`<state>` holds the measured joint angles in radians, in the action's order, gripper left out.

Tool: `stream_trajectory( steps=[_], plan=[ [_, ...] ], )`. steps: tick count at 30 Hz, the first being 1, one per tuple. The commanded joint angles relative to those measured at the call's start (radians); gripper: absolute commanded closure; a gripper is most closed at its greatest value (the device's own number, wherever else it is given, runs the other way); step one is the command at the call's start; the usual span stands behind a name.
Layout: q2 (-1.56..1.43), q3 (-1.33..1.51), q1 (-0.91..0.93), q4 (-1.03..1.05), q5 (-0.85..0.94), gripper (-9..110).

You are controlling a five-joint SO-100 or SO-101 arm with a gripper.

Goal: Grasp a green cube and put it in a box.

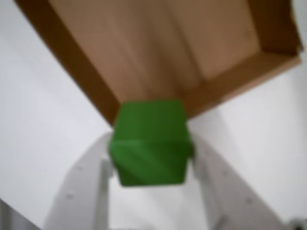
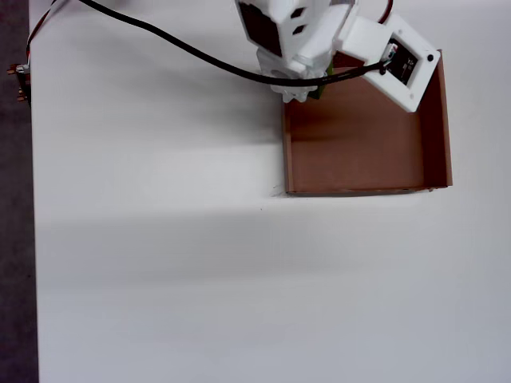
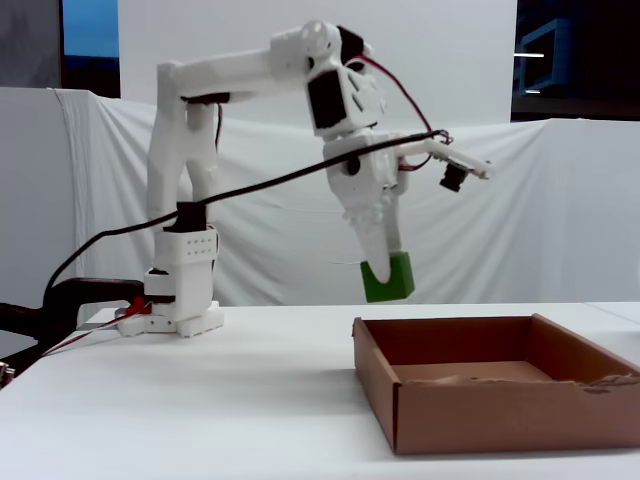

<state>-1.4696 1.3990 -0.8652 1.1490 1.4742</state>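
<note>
The arm (image 3: 215, 85) is built of white plastic segments with dark rectangular motor faces set into the joints. A thick black cable (image 3: 260, 187) runs along it, and thin red wires (image 3: 395, 85) loop near the wrist. A small black camera (image 3: 452, 178) sits on a white bracket. The gripper (image 1: 152, 163) has pale grey-white fingers (image 1: 84, 191) with small screw dimples. The white base (image 3: 180, 315) stands on the table (image 3: 200, 400).

Green cube (image 3: 389, 277) in gripper (image 3: 382, 270), above box (image 3: 480, 410) rim's left end in fixed view
</note>
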Motion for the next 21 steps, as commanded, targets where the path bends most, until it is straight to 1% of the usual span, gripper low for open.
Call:
stream_trajectory(
  steps=[1,16,21],
  plan=[
    [0.014,-0.100,0.012,0.005,0.000,88],
    [0.244,-0.299,0.006,0.018,0.000,88],
    [0.305,-0.316,-0.005,0.017,-0.002,88]
  ],
)
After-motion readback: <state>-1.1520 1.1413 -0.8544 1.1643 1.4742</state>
